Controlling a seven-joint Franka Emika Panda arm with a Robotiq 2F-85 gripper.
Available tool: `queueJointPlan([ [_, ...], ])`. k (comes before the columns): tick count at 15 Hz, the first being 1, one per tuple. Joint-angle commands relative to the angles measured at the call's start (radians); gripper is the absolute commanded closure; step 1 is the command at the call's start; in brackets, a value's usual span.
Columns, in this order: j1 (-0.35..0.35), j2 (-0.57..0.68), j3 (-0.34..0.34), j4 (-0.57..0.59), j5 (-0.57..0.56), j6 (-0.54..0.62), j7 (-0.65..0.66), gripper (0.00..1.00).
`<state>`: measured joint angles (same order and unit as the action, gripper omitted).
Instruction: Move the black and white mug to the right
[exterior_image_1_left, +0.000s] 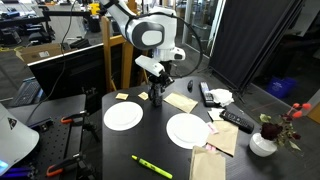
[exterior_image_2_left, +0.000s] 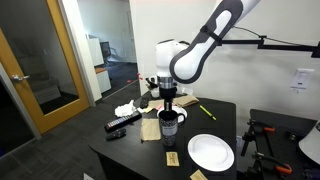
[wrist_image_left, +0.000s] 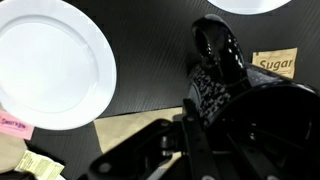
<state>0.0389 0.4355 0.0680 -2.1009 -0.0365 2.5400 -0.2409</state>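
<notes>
Grasp step, I'd say. Gripper (exterior_image_2_left: 168, 103) is low on the mug (exterior_image_2_left: 170, 124), fingers at its rim; can't tell if clamped. Mug's upright near table (exterior_image_1_left: 115, 146) far edge. Next: lift, carry right w/o tipping.

The arm (exterior_image_1_left: 150, 33), upper centre of the frame, is white with thick rounded segments and grey joint bands. Its gripper (exterior_image_1_left: 157, 93) is black.

Beyond the far right corner of the black matte worktop (exterior_image_1_left: 115, 150), a dark pleated curtain (exterior_image_1_left: 250, 45); past its far edge, cluttered office desks (exterior_image_1_left: 60, 60). Off another edge, a light wooden glazed door (exterior_image_2_left: 30, 80), plain white wall (exterior_image_2_left: 290, 40).
</notes>
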Motion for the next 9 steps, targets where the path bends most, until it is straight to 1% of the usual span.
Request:
queueJointPlan([
  [1, 0.012, 0.002, -0.022, 0.021, -0.02, -0.052, 0.093, 0.98],
  [9, 0.007, -0.028, -0.057, -0.013, -0.02, -0.082, 0.223, 0.98],
])
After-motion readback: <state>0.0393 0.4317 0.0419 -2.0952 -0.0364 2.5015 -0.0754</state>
